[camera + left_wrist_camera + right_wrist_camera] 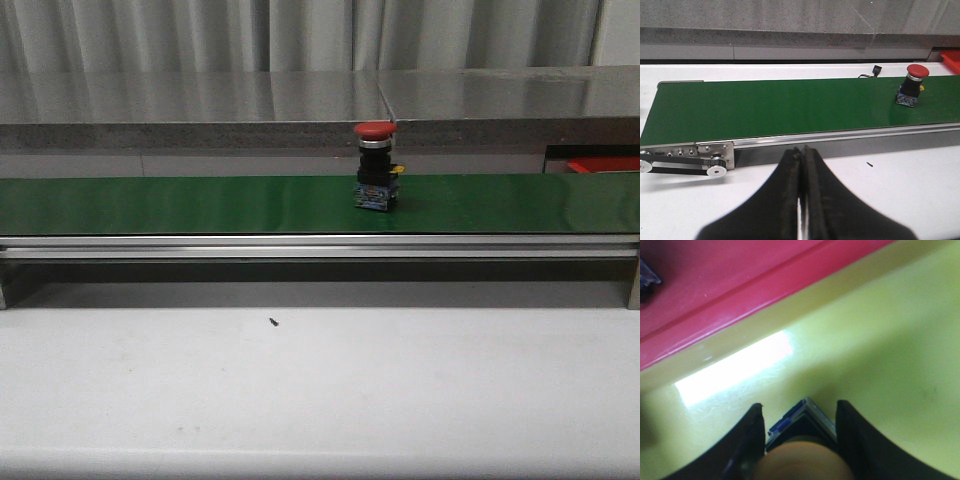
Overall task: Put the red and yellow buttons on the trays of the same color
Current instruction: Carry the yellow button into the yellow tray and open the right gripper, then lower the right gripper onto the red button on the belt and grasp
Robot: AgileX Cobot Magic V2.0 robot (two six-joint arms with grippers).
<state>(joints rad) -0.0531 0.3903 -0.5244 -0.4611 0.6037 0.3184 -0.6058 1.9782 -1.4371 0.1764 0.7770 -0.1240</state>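
a long green conveyor belt [200, 205] crosses a white table [320, 390], steel counter [300, 95] behind.

You see a red-capped push button with dark blocky base [375, 166] standing upright on the green belt. The yellow-capped push button [799, 450] sits in the yellow plastic tray [890, 340], beside the red plastic tray [730, 275].

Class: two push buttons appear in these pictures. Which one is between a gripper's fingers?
The yellow-capped button, between the right gripper fingers over the yellow tray. The red-capped button stands alone on the green belt.
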